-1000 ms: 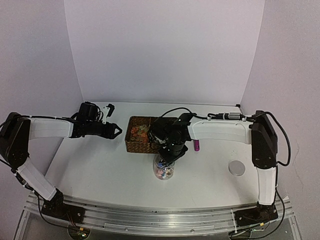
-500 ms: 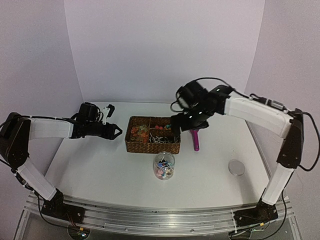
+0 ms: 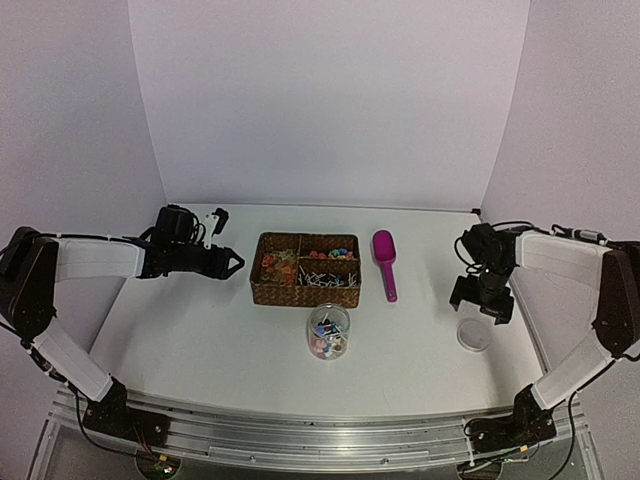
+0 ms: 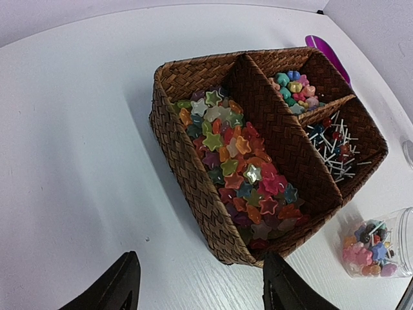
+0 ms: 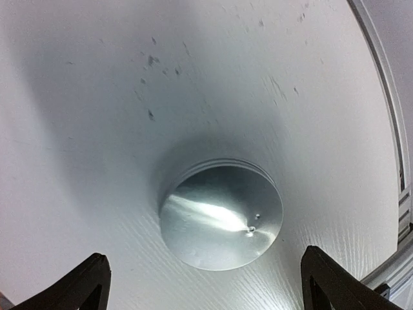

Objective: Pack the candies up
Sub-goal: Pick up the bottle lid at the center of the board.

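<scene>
The candies (image 4: 242, 174) are small coloured stars, beads and white-sticked sweets in a woven basket (image 3: 270, 295) with three compartments. More candies lie in a clear jar (image 3: 328, 333) in front of it, also seen in the left wrist view as the jar (image 4: 377, 242). A magenta scoop (image 3: 385, 262) lies on the table right of the basket. My left gripper (image 3: 232, 263) hovers open just left of the basket (image 4: 187, 174), holding nothing. My right gripper (image 3: 481, 308) hangs open over a silver lid (image 5: 222, 216), its fingers straddling the lid without touching it.
The lid (image 3: 473, 335) lies near the table's right edge, where a metal rail (image 5: 387, 84) runs. White walls close the back and both sides. The scoop's tip (image 4: 329, 51) shows behind the basket in the left wrist view.
My right arm swung from above the jar and basket to the right, left the scoop lying on the table, and now hangs open over the lid. The left arm stayed put.
</scene>
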You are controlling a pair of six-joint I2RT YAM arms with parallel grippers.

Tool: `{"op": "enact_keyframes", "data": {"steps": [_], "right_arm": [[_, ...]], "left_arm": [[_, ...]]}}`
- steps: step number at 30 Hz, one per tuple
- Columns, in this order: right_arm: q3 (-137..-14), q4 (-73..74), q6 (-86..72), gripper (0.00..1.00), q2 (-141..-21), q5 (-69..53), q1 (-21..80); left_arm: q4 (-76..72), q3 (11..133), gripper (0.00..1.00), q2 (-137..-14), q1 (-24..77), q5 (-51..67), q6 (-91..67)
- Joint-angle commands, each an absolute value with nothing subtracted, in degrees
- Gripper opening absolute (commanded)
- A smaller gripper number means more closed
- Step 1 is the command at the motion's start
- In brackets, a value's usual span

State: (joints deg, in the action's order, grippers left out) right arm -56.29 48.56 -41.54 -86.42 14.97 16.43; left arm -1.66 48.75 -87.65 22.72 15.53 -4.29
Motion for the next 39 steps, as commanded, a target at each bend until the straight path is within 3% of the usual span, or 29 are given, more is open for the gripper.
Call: {"op": "enact_keyframes", "data": {"steps": [1,16,32,39], "right_arm": [[-53.6,45.2,-45.4,0.98,-87.6,15.0,16.2],[-46.0,34.0,-43.2,0.97,-88.5,11.0,11.8],[-44.4,32.7,-42.6,0.77,-89.4,10.1,11.0],[-49.2,38.0,-39.7,0.68,-87.7,9.8,11.2]], "left_arm": [[-4.1,47.9,0.64,-85.3,22.8,16.5,-3.3],[-4.4,47.7,0.64,-85.2,22.8,16.2,-3.3],[-4.6,48.1,0.65,-85.5,22.8,15.8,-3.4],[-4.3,48.3,0.65,-85.7,22.8,15.8,-3.3]]}}
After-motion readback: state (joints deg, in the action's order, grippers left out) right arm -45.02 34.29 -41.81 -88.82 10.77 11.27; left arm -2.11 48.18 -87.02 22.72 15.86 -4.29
